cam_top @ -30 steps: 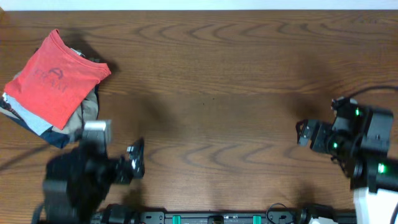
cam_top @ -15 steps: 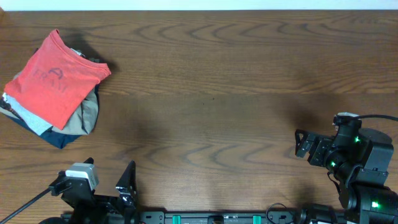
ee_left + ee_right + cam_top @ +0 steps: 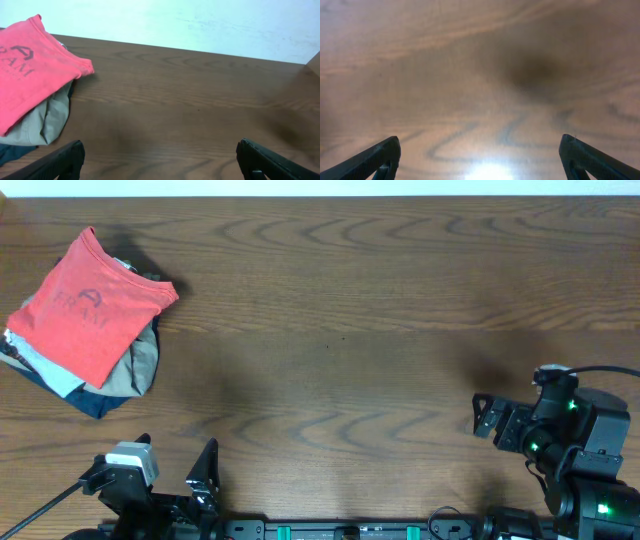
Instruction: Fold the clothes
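The red-orange T-shirt (image 3: pixel 85 305) lies folded on top of a small pile of clothes at the far left of the table, its lettering faint. It also shows in the left wrist view (image 3: pixel 30 75) at the upper left. My left gripper (image 3: pixel 195 480) is open and empty at the table's front edge, well below and right of the pile; its fingertips frame bare wood (image 3: pixel 160 162). My right gripper (image 3: pixel 485 415) is open and empty at the front right, over bare wood (image 3: pixel 480 160).
Under the red-orange shirt lie a light grey garment (image 3: pixel 45 370), a tan garment (image 3: pixel 140 365) and a dark navy one (image 3: pixel 100 405). The tan garment (image 3: pixel 45 117) shows in the left wrist view. The wooden table (image 3: pixel 340 310) spreads between the arms.
My left arm has drawn back from beside the pile to the table's front edge. My right arm has pulled back slightly toward the front right. The pile has not moved.
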You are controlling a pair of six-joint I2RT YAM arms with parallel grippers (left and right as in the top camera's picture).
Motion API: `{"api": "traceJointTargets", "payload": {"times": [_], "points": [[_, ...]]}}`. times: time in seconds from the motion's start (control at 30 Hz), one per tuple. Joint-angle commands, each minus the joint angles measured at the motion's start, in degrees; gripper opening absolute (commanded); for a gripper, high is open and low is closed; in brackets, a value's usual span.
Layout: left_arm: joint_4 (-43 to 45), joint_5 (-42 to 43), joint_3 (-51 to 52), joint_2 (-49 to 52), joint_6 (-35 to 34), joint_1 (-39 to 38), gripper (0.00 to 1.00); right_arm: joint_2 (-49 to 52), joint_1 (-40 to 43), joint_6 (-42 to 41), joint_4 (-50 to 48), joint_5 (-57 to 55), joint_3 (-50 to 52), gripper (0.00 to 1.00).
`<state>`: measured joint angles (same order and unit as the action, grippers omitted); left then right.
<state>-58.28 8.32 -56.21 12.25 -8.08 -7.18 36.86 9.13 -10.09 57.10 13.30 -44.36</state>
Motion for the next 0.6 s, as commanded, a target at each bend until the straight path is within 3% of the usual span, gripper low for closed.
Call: {"api": "traceJointTargets", "payload": {"times": [0.0,0.27,0.57], "points": [[0.1,-0.9,0.5,-0.1,0.5,0.1,0.98,-1.1,-0.2,-0.5,0.0,-1.3,0.7,0.99],[0.1,-0.9,0.5,-0.1,0.5,0.1,0.98,-15.0,-10.6,11.0,-23.8,-3.0,12.0,0.99],[0.1,-0.9,0.5,-0.1,0.5,0.1,0.98,-30.1,-12.4,11.5,-46.6,-2.8,31.4,0.99]]}}
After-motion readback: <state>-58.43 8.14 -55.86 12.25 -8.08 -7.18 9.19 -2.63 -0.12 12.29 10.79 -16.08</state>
